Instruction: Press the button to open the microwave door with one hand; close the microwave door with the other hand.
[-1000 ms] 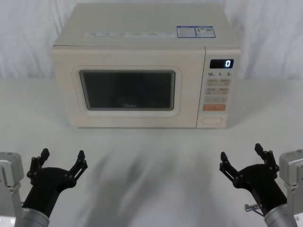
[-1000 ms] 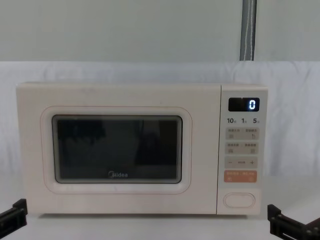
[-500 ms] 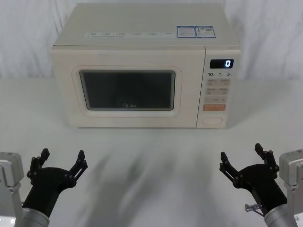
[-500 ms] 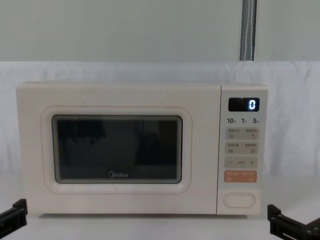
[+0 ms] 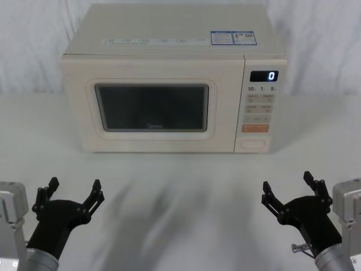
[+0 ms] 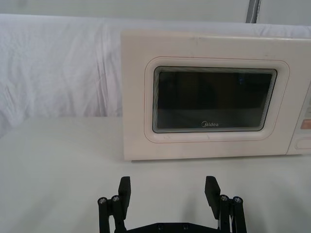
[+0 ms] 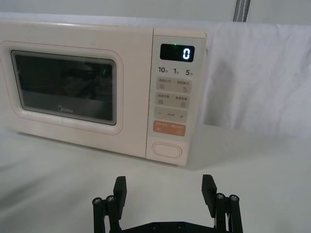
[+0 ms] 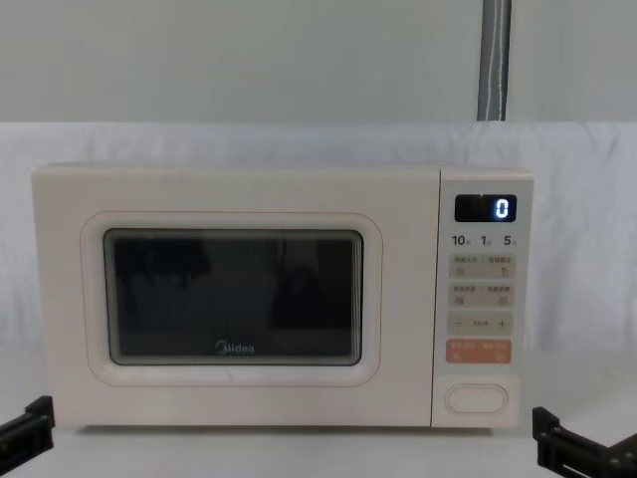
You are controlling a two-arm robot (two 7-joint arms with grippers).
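A cream Midea microwave [image 5: 169, 45] stands at the back of the white table. Its door [image 5: 152, 145] with the dark window is shut flush with the keypad panel. The wide oval cream button [image 5: 252, 144] sits at the bottom of that panel, under the orange key; the same button [image 7: 166, 150] faces the right wrist camera and appears in the chest view [image 8: 476, 398]. My left gripper [image 5: 73, 191] is open near the table's front left, well short of the door [image 6: 214, 141]. My right gripper [image 5: 289, 184] is open at the front right, in line with the keypad and far from it.
White cloth hangs behind the oven. A grey pole [image 8: 494, 60] stands behind it at the right. Bare tabletop lies between both grippers and the microwave's front.
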